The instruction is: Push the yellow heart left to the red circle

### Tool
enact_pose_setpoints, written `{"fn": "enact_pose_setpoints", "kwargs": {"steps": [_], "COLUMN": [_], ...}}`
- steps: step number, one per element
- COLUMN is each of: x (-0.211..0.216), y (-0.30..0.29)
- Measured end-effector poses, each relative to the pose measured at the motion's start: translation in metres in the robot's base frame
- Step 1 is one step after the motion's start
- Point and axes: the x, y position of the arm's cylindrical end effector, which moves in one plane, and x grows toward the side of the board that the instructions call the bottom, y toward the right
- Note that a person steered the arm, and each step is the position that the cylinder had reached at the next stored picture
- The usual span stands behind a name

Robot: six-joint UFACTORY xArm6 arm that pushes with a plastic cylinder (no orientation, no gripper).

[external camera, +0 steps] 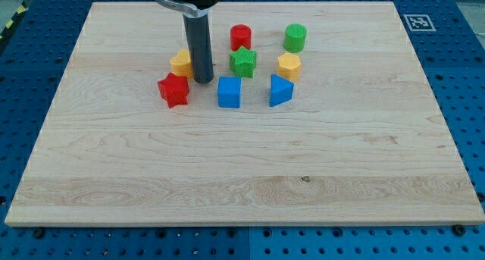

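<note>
My tip (203, 80) sits on the desk (242, 184), just right of the yellow heart (181, 63), touching it or nearly so; too close to call. The tool is a plain rod (no jaws to spread or pinch), holding nothing. The heart is small, yellow-orange, its right part hidden behind the rod, so its shape is hard to read. A red star (173, 90) lies just below it toward the view's bottom. The red circle (241, 37) stands up and to the right of the tip, near the view's top. Below it is a green star (243, 63), then a blue cube (229, 92). Further right: green cylinder (295, 37), yellow hexagon (289, 66), blue wedge (280, 91).
</note>
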Motion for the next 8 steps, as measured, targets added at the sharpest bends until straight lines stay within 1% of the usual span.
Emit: {"fn": "enact_pose_setpoints", "kwargs": {"steps": [2, 4, 6, 7, 8], "x": [-0.003, -0.028, -0.013, -0.013, -0.026], "y": [-0.018, -0.018, -0.029, -0.043, -0.055]}}
